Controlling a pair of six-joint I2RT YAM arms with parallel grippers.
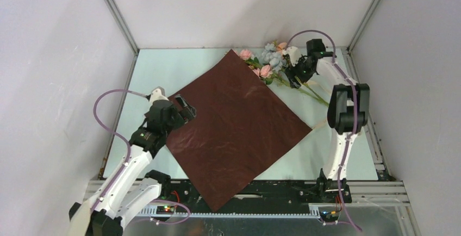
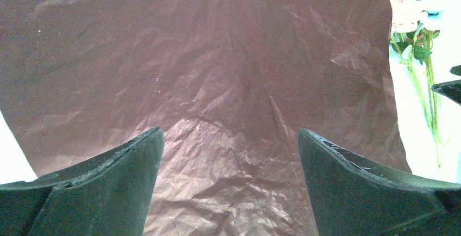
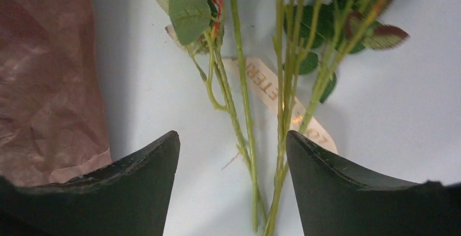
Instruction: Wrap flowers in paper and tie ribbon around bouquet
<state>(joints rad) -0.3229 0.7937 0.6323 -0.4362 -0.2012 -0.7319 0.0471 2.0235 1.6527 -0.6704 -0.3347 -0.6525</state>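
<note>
The paper (image 1: 239, 127) is lying flat on the table (image 1: 163, 73) with its dark brown face up, turned like a diamond, and its near corner is reaching past the table's front edge between the two arm bases. The left gripper (image 1: 186, 107) is hovering over the paper's left corner. In the left wrist view its fingers (image 2: 108, 176) are standing wide apart with nothing between them, so it is released, and only crinkled brown paper (image 2: 217, 56) is showing below. The flowers (image 1: 267, 61) are lying at the far right of the table, just beside the paper's far right edge. Their pink and pale blue heads are pointing toward the back wall and their green stems are trailing out to the right. Whether the heads are touching the paper cannot be told. The right gripper (image 1: 295, 77) is hanging over those stems. In the right wrist view its fingers (image 3: 348, 187) are spread, with the stems (image 3: 242, 100) running along the table between and beyond them, none of them pinched, so it is released too. A cream strip (image 3: 266, 84) with printed letters is lying under the stems, and the edge of the paper (image 3: 43, 73) is showing at the left.
</note>
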